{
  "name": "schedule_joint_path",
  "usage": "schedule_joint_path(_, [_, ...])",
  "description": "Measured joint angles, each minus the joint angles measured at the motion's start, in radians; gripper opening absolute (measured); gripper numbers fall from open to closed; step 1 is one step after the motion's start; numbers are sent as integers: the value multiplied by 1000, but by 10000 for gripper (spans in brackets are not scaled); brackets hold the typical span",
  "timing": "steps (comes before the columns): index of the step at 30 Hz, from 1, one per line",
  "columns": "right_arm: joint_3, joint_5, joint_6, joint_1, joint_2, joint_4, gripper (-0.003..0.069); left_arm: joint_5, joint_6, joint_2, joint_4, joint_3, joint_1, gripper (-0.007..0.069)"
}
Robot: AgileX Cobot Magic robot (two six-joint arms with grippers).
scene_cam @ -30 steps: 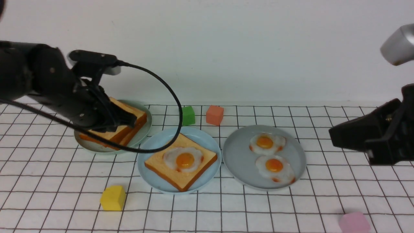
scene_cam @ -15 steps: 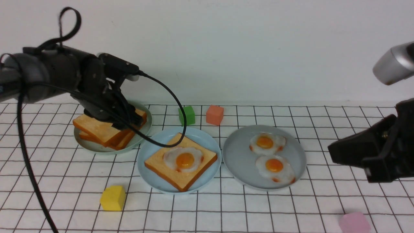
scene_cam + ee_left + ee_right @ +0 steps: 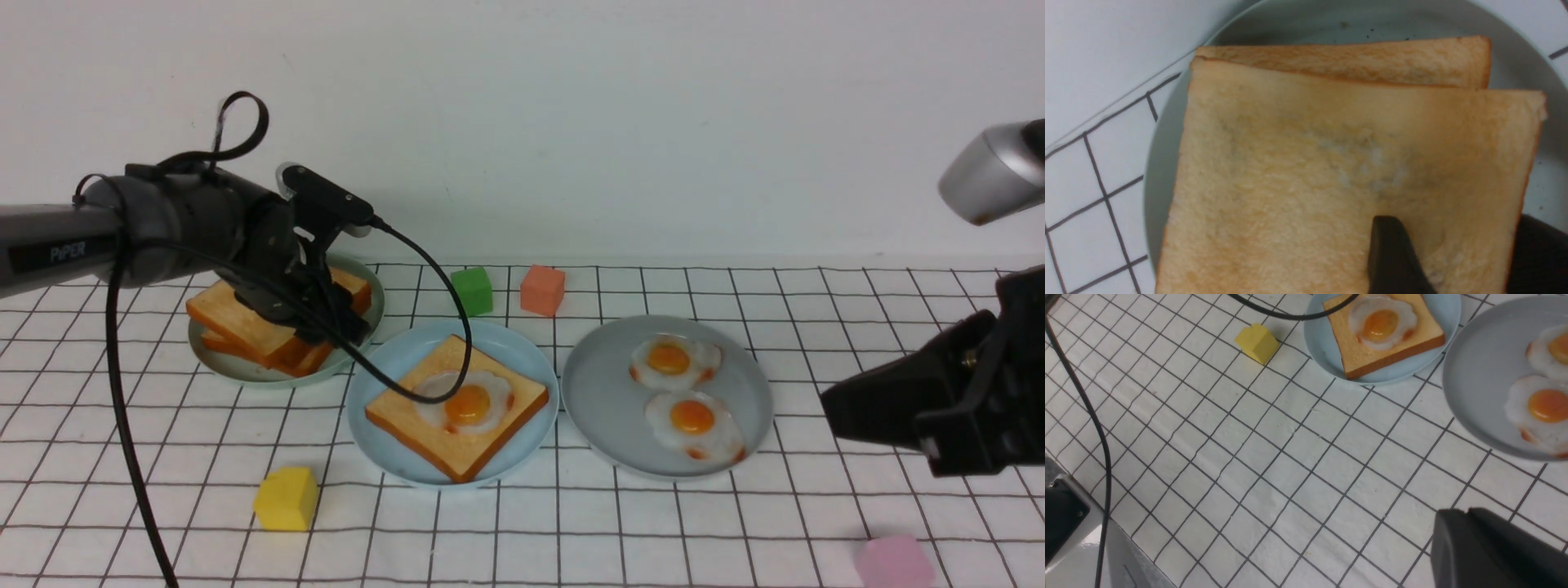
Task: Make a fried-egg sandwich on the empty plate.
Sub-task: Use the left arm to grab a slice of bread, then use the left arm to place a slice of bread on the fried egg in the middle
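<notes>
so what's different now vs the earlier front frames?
The left gripper and its arm swung rightward and lower over the toast pile; its cable loop now crosses the egg. The right gripper came down a bit. Egg-topped toast and grey plate stayed put.

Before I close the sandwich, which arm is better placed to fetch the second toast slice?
The left, I'd say. Its jaws stand open right at the square golden-brown toast slices on the pale green plate, while the right arm waits beyond the round grey plate.
</notes>
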Motion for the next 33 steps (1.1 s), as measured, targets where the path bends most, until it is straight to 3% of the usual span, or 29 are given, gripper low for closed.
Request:
schedule_joint_path(4, [0,7,2,0,0,9,64,6,0,3,-1,-3,0,237])
schedule_joint_path(13, [0,13,2,0,0,9,72,20,0,-22,-16,-3,0,206])
schedule_joint_path(16, [0,14,2,0,0,9,77,34,0,-65,-33,1,0,81])
schedule_joint_path(18, [0,14,2,0,0,9,78,39,-1,-92,-40,2,0,41])
schedule_joint_path(27, [0,14,2,0,0,6,85,104,-4,-199,-65,3,-9,36])
schedule_joint_path(33, [0,16,2,0,-28,-39,88,199,-20,-281,-115,5,-152,36])
